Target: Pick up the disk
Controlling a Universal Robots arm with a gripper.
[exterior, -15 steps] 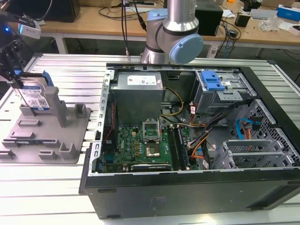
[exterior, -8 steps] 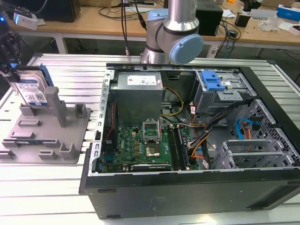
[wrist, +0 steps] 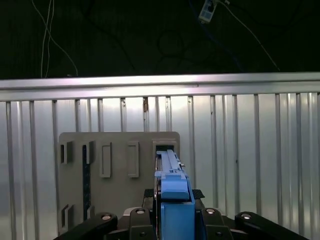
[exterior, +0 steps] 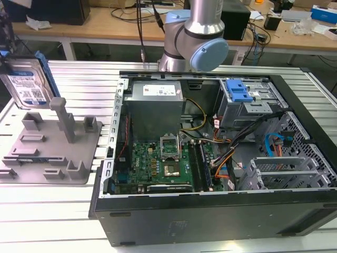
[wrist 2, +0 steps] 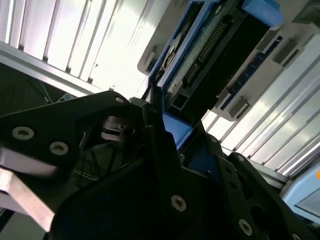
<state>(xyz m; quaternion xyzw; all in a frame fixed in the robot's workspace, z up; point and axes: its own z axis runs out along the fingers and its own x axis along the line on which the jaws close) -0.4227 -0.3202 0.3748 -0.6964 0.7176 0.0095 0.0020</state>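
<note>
item: disk (exterior: 26, 81), silver-grey, blue side rails, printed label; it is up above the grey fixture (exterior: 50, 142) at the exterior view's left, tilted, clear of the upright posts. in the first wrist view i see its blue rail edge (wrist: 174, 192) standing between the black fingers (wrist: 132, 225), which are closed against it; the second wrist view shows the gripper (wrist 2: 160, 135) clamped at the drive's blue edge. fixture sits on the slatted metal surface (exterior: 52, 211). handling note: i judge the hold narrow, on the rail only, so i would move slowly, keep it level and avoid the posts and the open computer case (exterior: 210, 158) nearby.
</note>
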